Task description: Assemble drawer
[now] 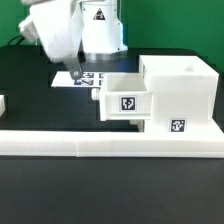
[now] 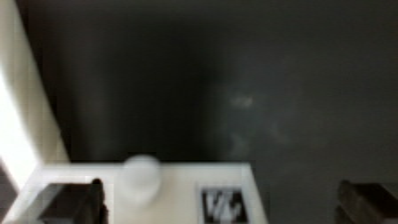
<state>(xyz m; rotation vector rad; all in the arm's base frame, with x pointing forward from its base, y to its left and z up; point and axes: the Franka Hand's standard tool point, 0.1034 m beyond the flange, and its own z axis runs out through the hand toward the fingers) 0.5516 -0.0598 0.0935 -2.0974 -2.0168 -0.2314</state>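
The white drawer case (image 1: 180, 92) stands at the exterior view's right, with the smaller open-topped drawer box (image 1: 125, 96) set partly into its side. My gripper (image 1: 72, 70) hangs low over the table just beyond the drawer box. In the blurred wrist view my gripper (image 2: 217, 206) is open, with its dark fingers (image 2: 71, 203) far apart. A small round white knob (image 2: 143, 177) stands between them, nearer one finger and not gripped.
The marker board (image 1: 92, 78) lies beyond the gripper. A long white rail (image 1: 110, 146) runs along the front. A small white part (image 1: 3, 103) sits at the exterior view's left edge. A white strip (image 2: 22, 100) edges the black table.
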